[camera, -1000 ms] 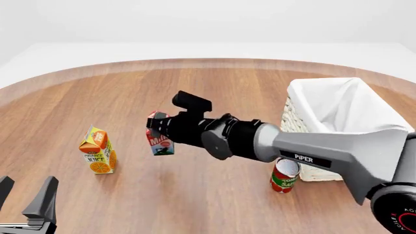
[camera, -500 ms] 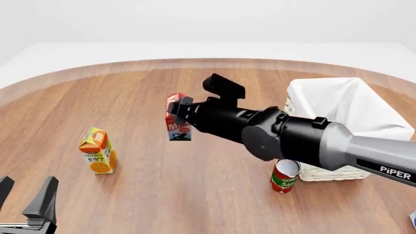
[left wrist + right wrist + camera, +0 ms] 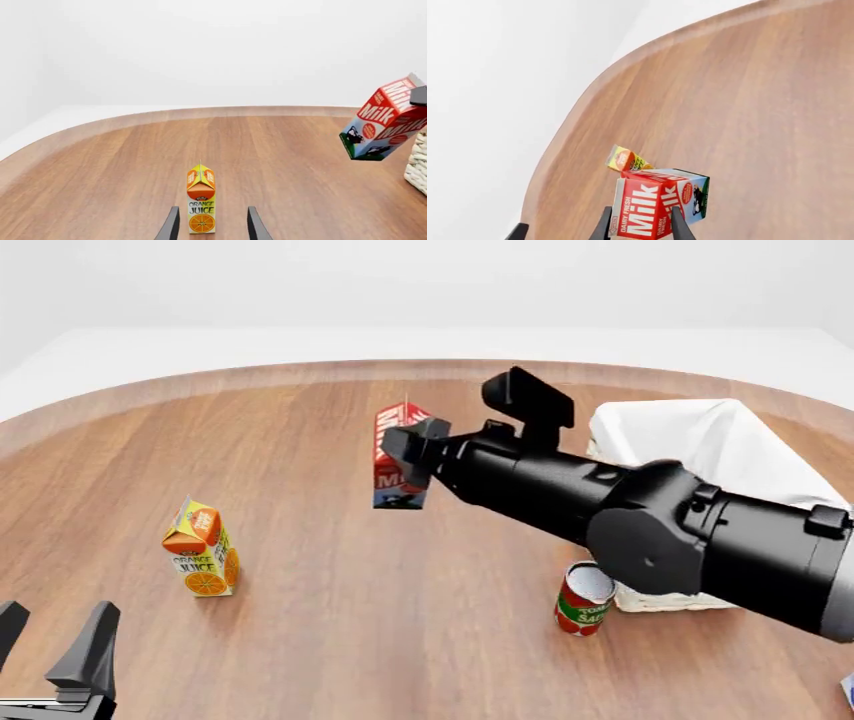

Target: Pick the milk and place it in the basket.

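Right gripper clamps the milk by its red top, carton airborne over the table, left of the basket. Carry rightward over the rim before lowering; grip is near one end, so move smoothly.

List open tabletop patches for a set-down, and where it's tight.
Open: the wood between the orange juice carton and tomato sauce can, and the wide far stretch behind both. Tight: the can sits right against the basket, with the right end effector holding the milk aloft nearby.
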`<state>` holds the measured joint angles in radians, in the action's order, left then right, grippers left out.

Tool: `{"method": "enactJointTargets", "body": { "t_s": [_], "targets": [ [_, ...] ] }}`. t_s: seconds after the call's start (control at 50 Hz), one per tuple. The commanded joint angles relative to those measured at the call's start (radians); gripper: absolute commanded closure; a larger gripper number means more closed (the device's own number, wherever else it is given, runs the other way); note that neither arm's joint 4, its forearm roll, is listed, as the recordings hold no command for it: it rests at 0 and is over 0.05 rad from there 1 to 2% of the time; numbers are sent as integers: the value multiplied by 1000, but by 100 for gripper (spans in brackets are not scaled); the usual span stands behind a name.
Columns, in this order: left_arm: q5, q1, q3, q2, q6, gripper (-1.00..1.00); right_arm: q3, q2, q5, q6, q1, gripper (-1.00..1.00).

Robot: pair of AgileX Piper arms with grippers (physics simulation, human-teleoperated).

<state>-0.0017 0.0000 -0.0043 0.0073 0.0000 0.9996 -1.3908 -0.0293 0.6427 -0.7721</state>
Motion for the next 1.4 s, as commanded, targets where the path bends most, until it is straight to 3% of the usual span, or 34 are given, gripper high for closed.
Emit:
{"method": "enactJointTargets", "body": {
  "t_s": [0.02,0.52,1.0,1.4],
  "targets": [
    [0,0,0,0,0,-100,-27,122,10,-11,24,100],
    [0,0,0,0,0,-100,-89,366,140,-64,161,100],
    [0,0,0,0,0,-100,41,448,351,-188,347,100],
    [0,0,0,0,0,-100,21,447,335,-210,547,100]
  ]
}}
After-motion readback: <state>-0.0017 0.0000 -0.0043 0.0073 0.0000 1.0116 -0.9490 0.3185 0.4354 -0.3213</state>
